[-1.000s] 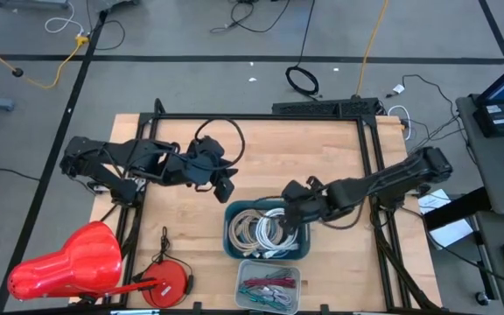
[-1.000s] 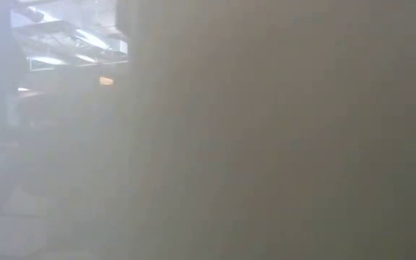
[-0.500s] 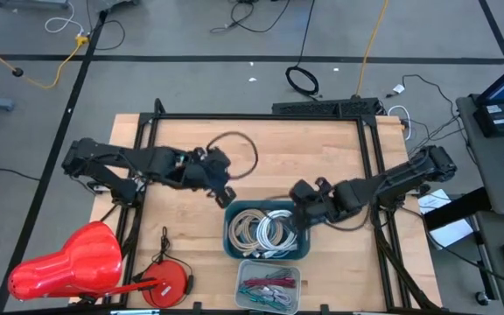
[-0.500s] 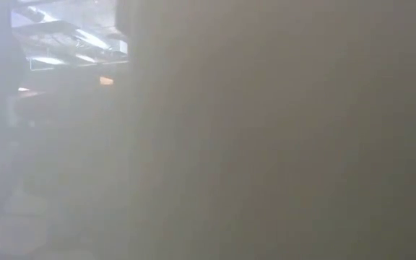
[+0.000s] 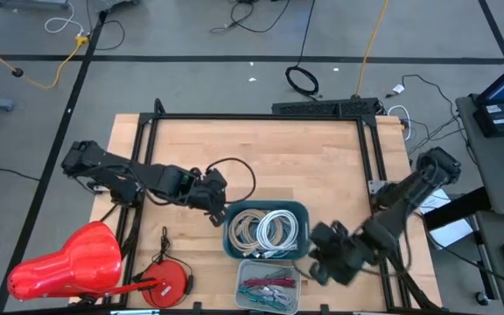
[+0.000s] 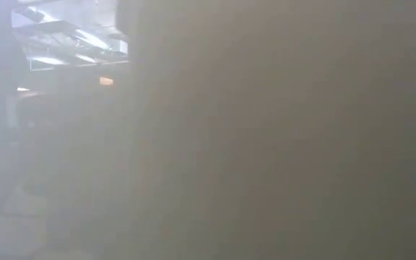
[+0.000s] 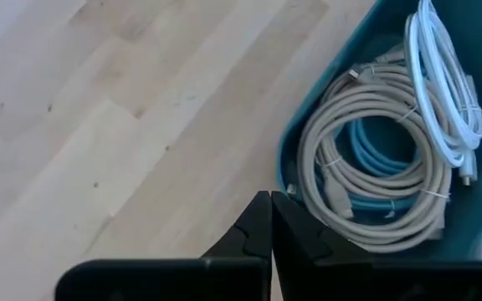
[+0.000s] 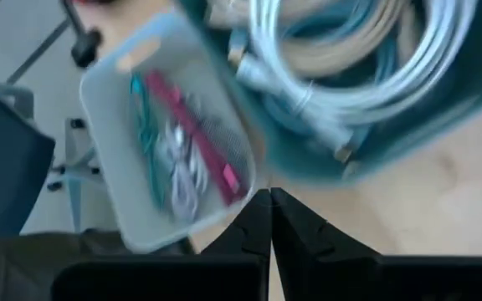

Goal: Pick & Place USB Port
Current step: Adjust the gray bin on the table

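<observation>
A teal bin (image 5: pixel 267 210) near the table's front middle holds coiled cables: beige ones (image 7: pixel 362 159), a white one (image 7: pixel 442 92) and a blue one (image 7: pixel 375 142). I cannot pick out a USB port among them. My left gripper (image 5: pixel 217 213) hangs shut and empty over the bare wood just left of the bin's left wall (image 7: pixel 284 159). My right gripper (image 5: pixel 316 265) is shut and empty too, right of the bin's near right corner and beside a white tray (image 8: pixel 115 92). The low view shows mostly haze, with ceiling lights at its upper left.
The white tray (image 5: pixel 268 284) with red and green leads stands in front of the bin. A red dome-shaped object (image 5: pixel 68 262) and a red disc (image 5: pixel 166 282) sit at the near left. A black cable loop (image 5: pixel 239 171) arches beside my left wrist. Bare wood lies behind the bin.
My right gripper has left the space over the bin's right half and swung toward the table's near edge, ending beside the white tray. My left gripper has moved a little toward the near edge, down to the bin's left wall, and the black loop came with it.
</observation>
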